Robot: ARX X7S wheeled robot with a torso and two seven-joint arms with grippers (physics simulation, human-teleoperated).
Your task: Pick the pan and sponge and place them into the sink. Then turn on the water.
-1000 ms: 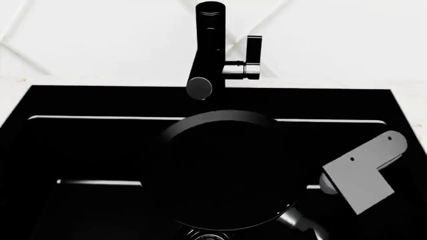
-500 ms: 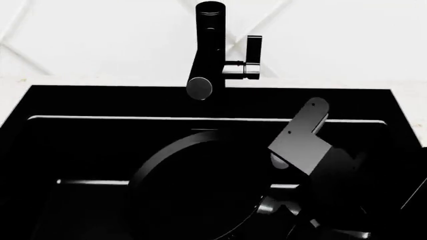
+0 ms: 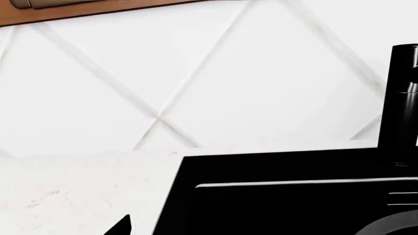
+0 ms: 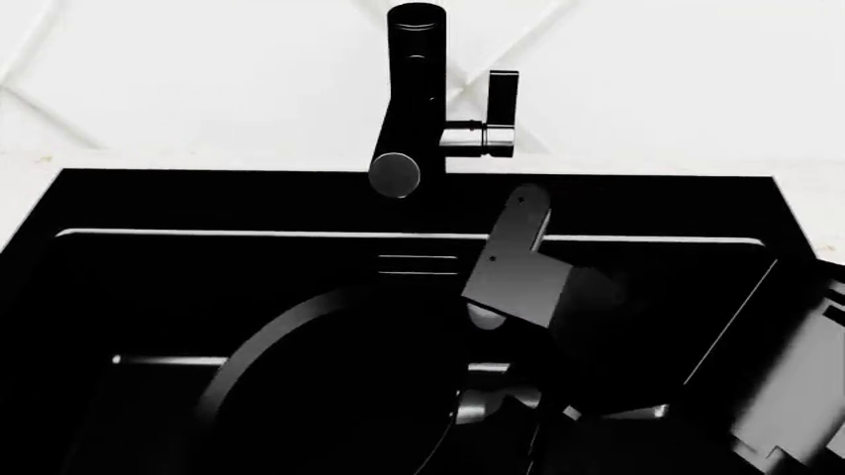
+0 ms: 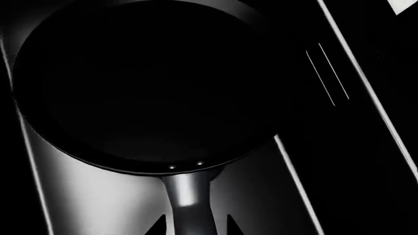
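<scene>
One of two items is entered as inside the basin, by my reading: the pan [image 5: 140, 83] sits low within the sink [image 4: 79, 203], its grey handle [image 5: 189, 200] running back between my right gripper [image 5: 195, 226] fingertips [image 5: 158, 226], whose dark tips show on either side of the handle. They appear closed on it or very nearly so; I cannot tell from these views whether they still pinch or have just let go. Beyond the fingers, past the pan's far rim, lies the overflow slot [image 5: 328, 73] on the sink wall. Farther out from the fingers, above the sink's back edge, stands the faucet [image 4: 412, 89] with its side lever [image 4: 502, 99] upright; no stream shows, so I judge the water step not yet done. Sponge: not seen in any view, neither in the basin nor on the pale counter [image 3: 72, 191], so I count it as outstanding. Left gripper [image 3: 121, 226]: only a dark sliver shows at the edge of its own camera, over the counter beside the sink; how its fingers stand cannot be told, and nothing is seen held. Sink contents as shown: pan only.
</scene>
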